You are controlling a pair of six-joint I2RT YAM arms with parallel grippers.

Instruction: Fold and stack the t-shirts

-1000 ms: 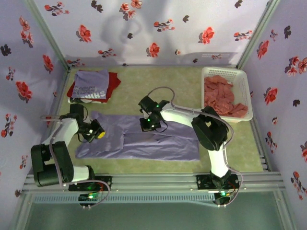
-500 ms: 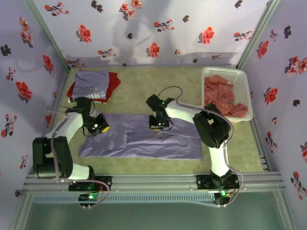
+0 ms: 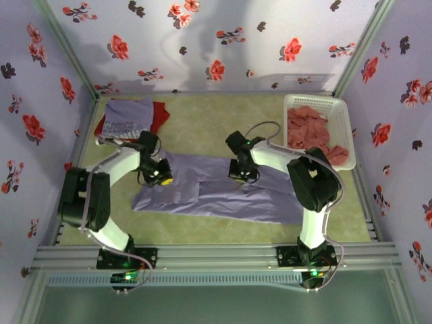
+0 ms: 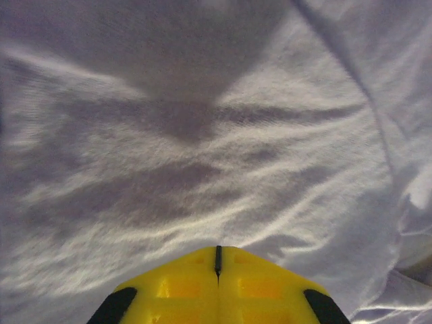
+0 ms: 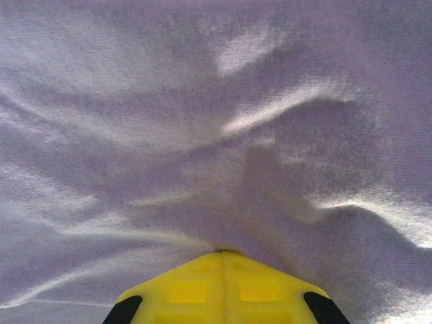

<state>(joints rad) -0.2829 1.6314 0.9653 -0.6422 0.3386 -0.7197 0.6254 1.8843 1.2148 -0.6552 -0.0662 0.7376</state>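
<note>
A plain lavender t-shirt (image 3: 223, 199) lies spread across the middle of the table. My left gripper (image 3: 160, 178) sits on its left upper edge, yellow jaws closed on the cloth (image 4: 202, 169). Over at the shirt's top middle, my right gripper (image 3: 241, 170) is likewise shut on a bunched fold of the fabric (image 5: 223, 169). At the back left, a folded purple t-shirt with white lettering (image 3: 128, 118) lies on top of a red t-shirt (image 3: 160, 115). More salmon-red t-shirts (image 3: 310, 131) fill the basket.
A white slatted basket (image 3: 343, 128) stands at the back right. Flowered walls close in the left, back and right sides. A metal rail (image 3: 216, 253) runs along the near edge by the arm bases.
Both grippers have moved to the right, dragging the lavender shirt with them across the table. The folded stack and the basket have stayed put.
</note>
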